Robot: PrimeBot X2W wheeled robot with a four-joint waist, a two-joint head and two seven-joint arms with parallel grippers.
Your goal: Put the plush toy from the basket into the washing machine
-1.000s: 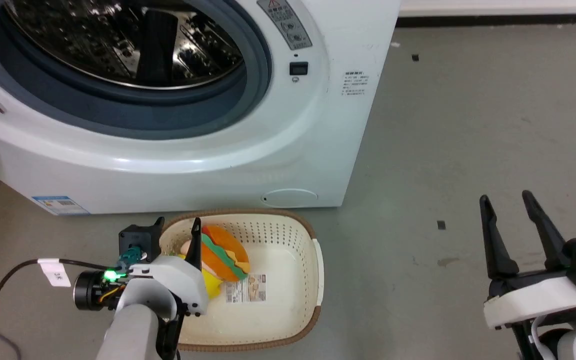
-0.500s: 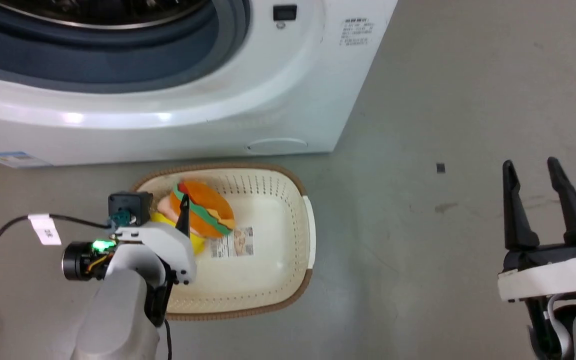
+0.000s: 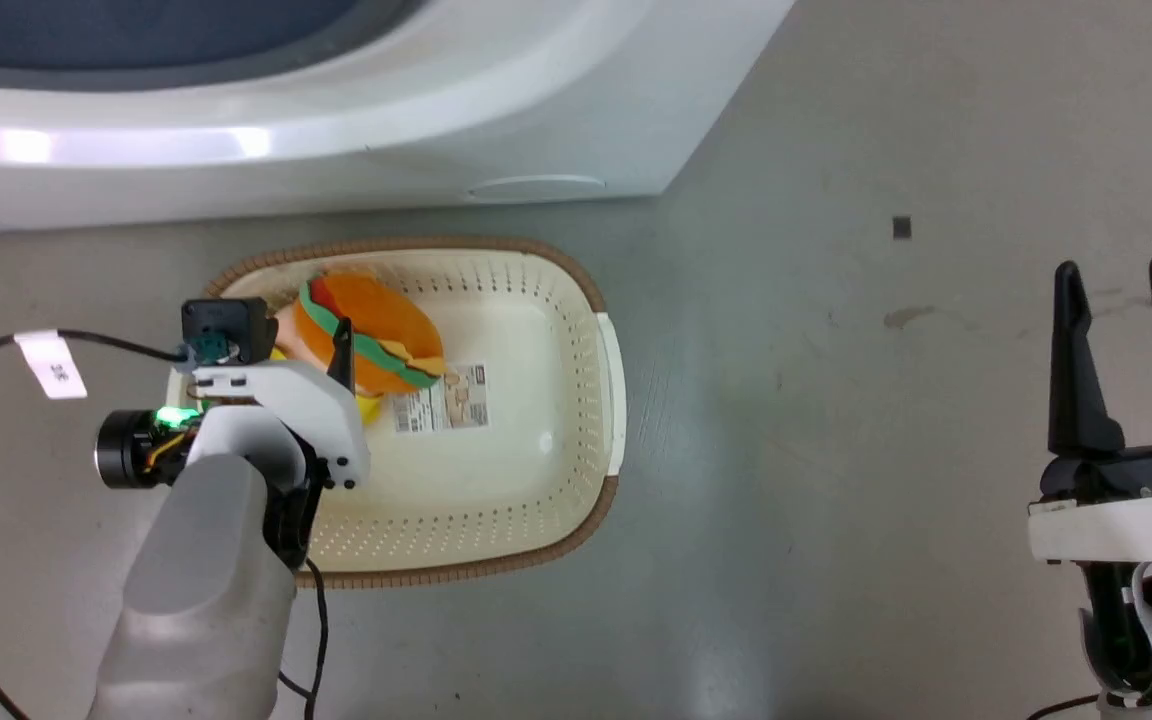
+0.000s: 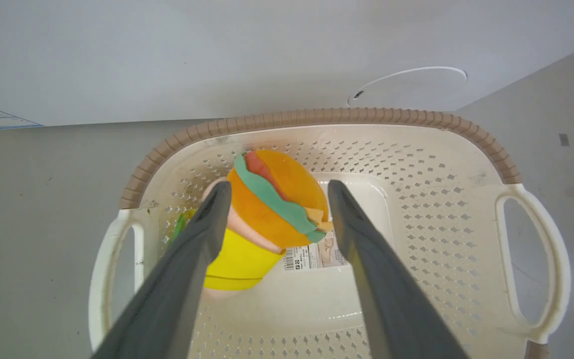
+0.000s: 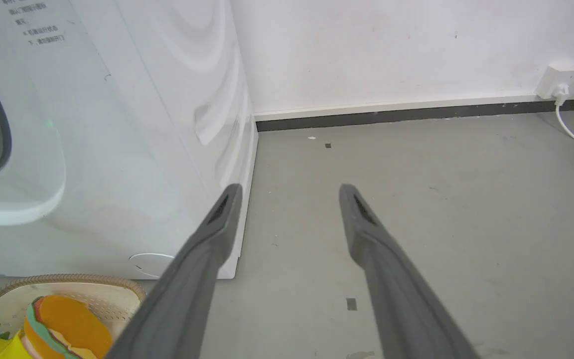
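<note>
The left gripper [image 4: 277, 189] hangs over the basket [image 3: 536, 250], fingers spread wide either side of the plush toy [image 3: 371, 335], which lies in the basket's left end, before the washing machine [image 3: 336, 150]. Well to the right, the right gripper [image 3: 1121, 290] keeps its fingers parted and empty above the floor [image 3: 836, 450].

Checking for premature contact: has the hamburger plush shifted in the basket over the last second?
No. The hamburger plush still lies in the far-left corner of the basket, beside its label sticker; the whole view shifted, not the toy.
</note>
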